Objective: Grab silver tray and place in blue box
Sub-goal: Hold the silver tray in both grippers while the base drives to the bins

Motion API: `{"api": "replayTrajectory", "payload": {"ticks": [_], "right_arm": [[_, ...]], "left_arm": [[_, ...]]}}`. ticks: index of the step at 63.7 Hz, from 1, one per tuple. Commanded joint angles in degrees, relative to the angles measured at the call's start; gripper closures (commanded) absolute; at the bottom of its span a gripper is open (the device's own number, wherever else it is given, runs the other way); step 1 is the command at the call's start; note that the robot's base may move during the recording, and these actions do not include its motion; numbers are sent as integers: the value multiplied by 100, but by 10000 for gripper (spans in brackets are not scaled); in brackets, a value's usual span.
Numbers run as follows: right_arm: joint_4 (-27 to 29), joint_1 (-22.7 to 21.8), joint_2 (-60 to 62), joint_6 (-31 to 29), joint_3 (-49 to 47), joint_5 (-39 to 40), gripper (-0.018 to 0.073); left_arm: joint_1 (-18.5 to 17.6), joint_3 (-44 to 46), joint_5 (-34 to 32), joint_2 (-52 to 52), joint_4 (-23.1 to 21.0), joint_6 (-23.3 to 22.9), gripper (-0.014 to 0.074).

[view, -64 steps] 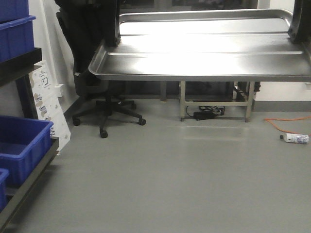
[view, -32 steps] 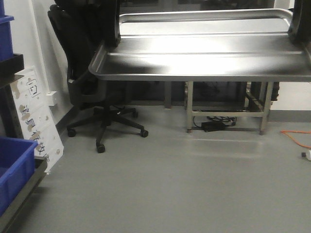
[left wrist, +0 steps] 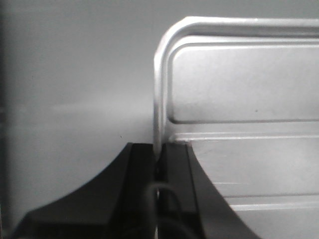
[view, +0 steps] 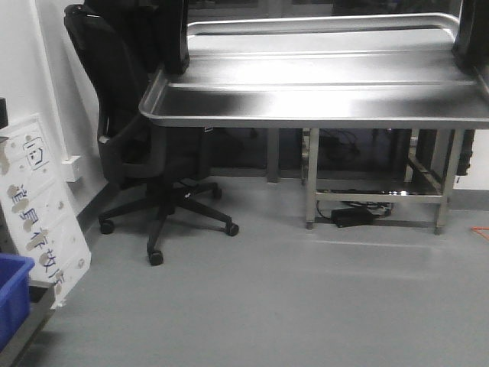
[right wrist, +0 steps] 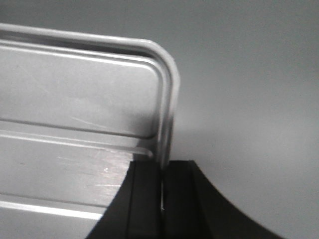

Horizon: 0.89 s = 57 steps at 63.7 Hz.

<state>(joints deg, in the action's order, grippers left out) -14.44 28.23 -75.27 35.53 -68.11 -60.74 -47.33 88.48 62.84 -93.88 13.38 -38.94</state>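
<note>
I hold the silver tray [view: 321,92] level in the air across the top of the front view, its two long ribs showing. My left gripper [view: 174,65] is shut on the tray's left rim; the left wrist view shows the jaws [left wrist: 158,149] pinching the rim of the tray [left wrist: 239,84]. My right gripper [view: 467,53] is shut on the right rim; the right wrist view shows this [right wrist: 162,164] beside the tray floor [right wrist: 75,89]. Only a corner of a blue container [view: 11,302] shows at the lower left; I cannot tell if it is the blue box.
A black office chair [view: 130,138] stands ahead on the left. A steel table frame [view: 374,183] stands ahead on the right, with a power adapter [view: 351,216] on the floor beneath it. A white board [view: 38,206] leans at the left wall. Grey floor lies in front.
The whole scene has shifted: the blue bins on the left have slid almost out of view, and the chair and steel frame look larger and nearer. The tray stays gripped as before.
</note>
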Motion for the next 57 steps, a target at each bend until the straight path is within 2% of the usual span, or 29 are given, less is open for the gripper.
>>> {"api": "replayTrajectory", "payload": {"ticks": [1, 57], "right_arm": [[-297, -5, 163, -150, -207, 161, 503], [-297, -5, 163, -150, -207, 161, 503]], "left_arm": [[-3, 162, -74, 272, 178, 56, 701], [-3, 162, -74, 272, 178, 56, 701]]}}
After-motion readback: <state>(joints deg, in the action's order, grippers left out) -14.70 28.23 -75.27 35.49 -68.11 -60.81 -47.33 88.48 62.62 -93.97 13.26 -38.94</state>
